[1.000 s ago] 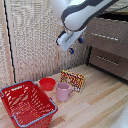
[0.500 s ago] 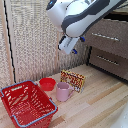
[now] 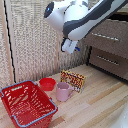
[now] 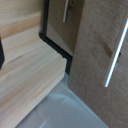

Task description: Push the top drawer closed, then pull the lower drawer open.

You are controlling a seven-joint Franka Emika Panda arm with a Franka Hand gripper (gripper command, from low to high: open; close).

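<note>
The brown cabinet stands at the exterior view's right. Its top drawer (image 3: 108, 38) has a thin silver bar handle and its front stands out further than the lower drawer (image 3: 107, 60) beneath it. My gripper (image 3: 70, 46) hangs in the air off the cabinet's corner, to the exterior view's left of the top drawer, touching nothing. Its fingers are too small and blurred to read. In the wrist view the top drawer (image 4: 102, 60) shows close and large, the lower drawer (image 4: 64, 22) further back, and a dark finger (image 4: 1, 52) sits at the frame edge.
On the wooden surface below the arm stand a red wire basket (image 3: 26, 102), a red bowl (image 3: 47, 83), a pink mug (image 3: 63, 92) and a patterned orange packet (image 3: 73, 79). A woven beige panel (image 3: 35, 40) forms the back wall.
The gripper has drifted slightly toward the cabinet. The drawers and the things on the surface have not moved.
</note>
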